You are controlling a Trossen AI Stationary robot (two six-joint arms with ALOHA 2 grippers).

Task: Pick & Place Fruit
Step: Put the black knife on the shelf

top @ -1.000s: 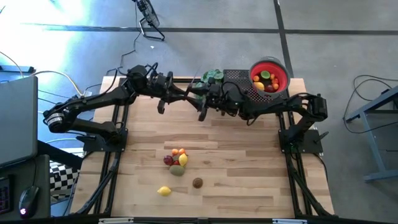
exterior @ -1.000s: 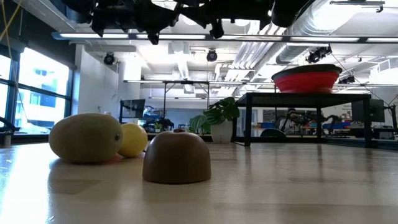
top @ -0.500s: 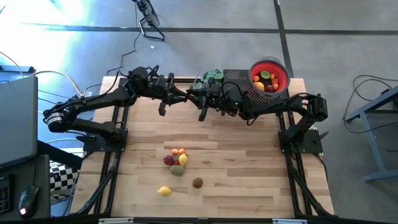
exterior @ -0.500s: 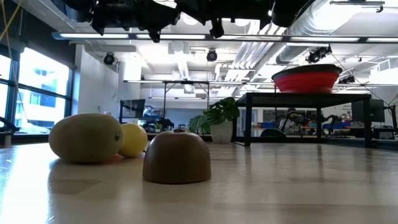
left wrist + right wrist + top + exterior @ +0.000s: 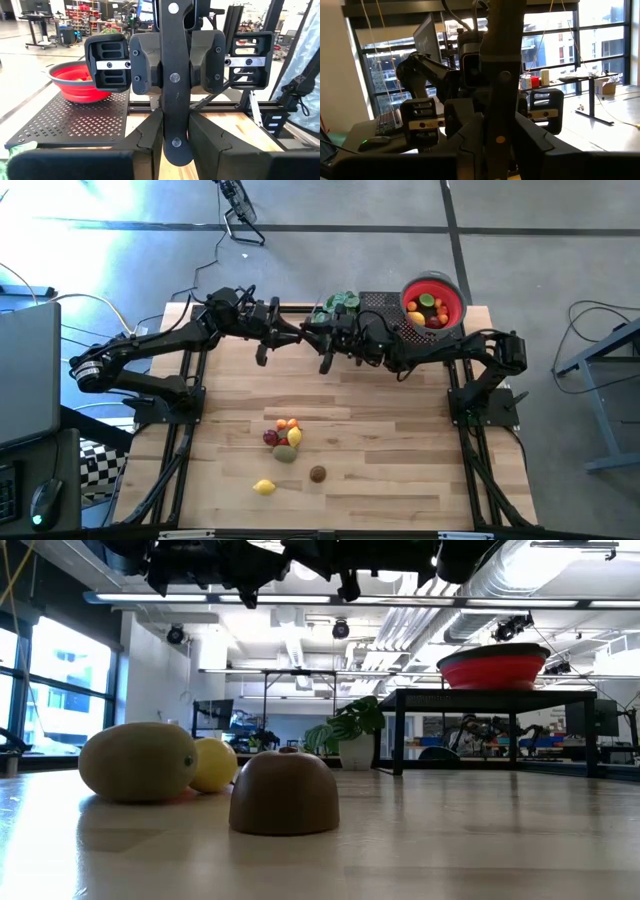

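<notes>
While both arms meet nose to nose at the far edge, left gripper (image 5: pixel 290 335) and right gripper (image 5: pixel 312 338) nearly closed, the fruit (image 5: pixel 285 442) lies well nearer, left of centre, slightly easier for the left arm to reach.

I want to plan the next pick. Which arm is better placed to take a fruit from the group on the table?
Neither clearly: the left gripper and the right gripper hang together at the far edge, away from the fruit group. Slightly left, whose base is nearer the fruit group.
</notes>
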